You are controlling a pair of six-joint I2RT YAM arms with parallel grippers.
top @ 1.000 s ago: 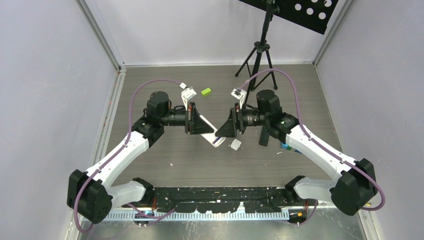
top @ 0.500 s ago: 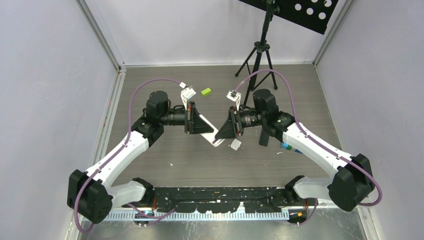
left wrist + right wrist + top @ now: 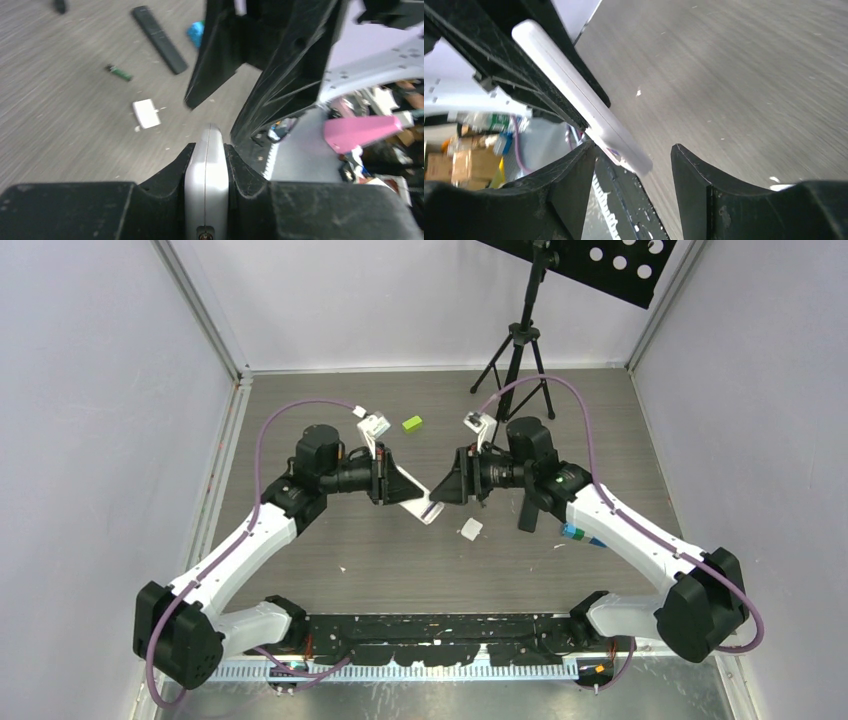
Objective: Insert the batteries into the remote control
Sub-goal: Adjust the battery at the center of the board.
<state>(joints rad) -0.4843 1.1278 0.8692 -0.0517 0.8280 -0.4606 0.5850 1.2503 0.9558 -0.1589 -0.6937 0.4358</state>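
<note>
My left gripper (image 3: 206, 150) is shut on the white remote control (image 3: 206, 175), held edge-up above the table; from above the remote (image 3: 420, 506) sticks out toward the right arm. My right gripper (image 3: 634, 165) stands open, with the remote's free end (image 3: 631, 160) between its fingers, nearer the left one. Seen from above, the right gripper (image 3: 445, 490) faces the left gripper (image 3: 395, 490) closely. One green battery (image 3: 119, 73) lies on the table. A small dark cylinder (image 3: 60, 6) lies farther off. No battery is in either gripper.
A small white cover piece (image 3: 470, 529) lies under the grippers. A black remote (image 3: 527, 512) and a teal-blue item (image 3: 573, 533) lie by the right forearm. A green block (image 3: 411, 423) sits farther back. A tripod (image 3: 515, 350) stands at the back.
The right gripper moved slightly toward the back, staying at the remote's end; its jaws narrowed, then widened again. The left gripper lowered the remote slightly and kept its grip.
</note>
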